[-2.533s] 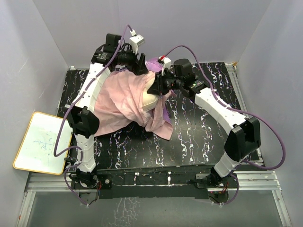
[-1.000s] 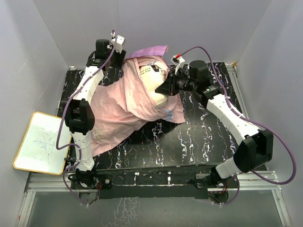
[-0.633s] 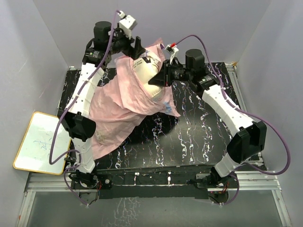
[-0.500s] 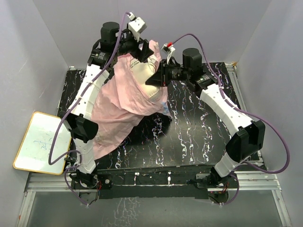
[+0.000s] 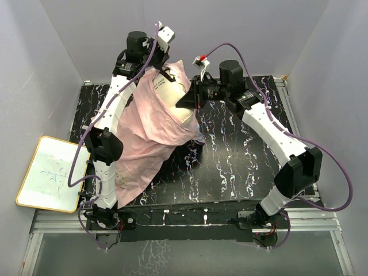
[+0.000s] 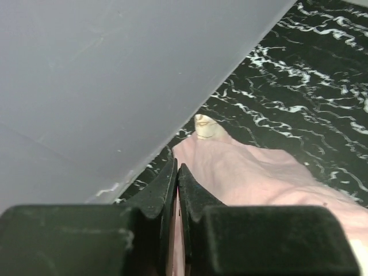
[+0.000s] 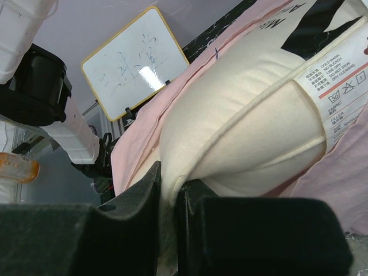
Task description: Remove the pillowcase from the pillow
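Observation:
The cream pillow [image 5: 174, 95] is held up off the black table, with my right gripper [image 5: 185, 103] shut on its upper corner. In the right wrist view that gripper [image 7: 169, 178] pinches the pillow's [image 7: 247, 109] seam edge, and a white care label [image 7: 339, 92] shows on it. The pillowcase [image 5: 146, 138], pale pink side out, wraps the pillow's left part and hangs down to the table's front left. My left gripper [image 5: 167, 70] is at the pillow's top, shut on the pillowcase. The left wrist view shows pink fabric [image 6: 259, 178] pinched between its shut jaws [image 6: 176, 169].
A yellow-framed whiteboard [image 5: 49, 172] lies off the table's left edge and also shows as the whiteboard [image 7: 135, 63] in the right wrist view. Grey walls [image 5: 241, 29] close in the back and sides. The black marbled table [image 5: 241, 167] lies under both arms.
My left gripper swung from the back left to the pillow's top, opened, then shut on the pillowcase. The right arm raised the pillow, and the fabric now hangs lower at front left.

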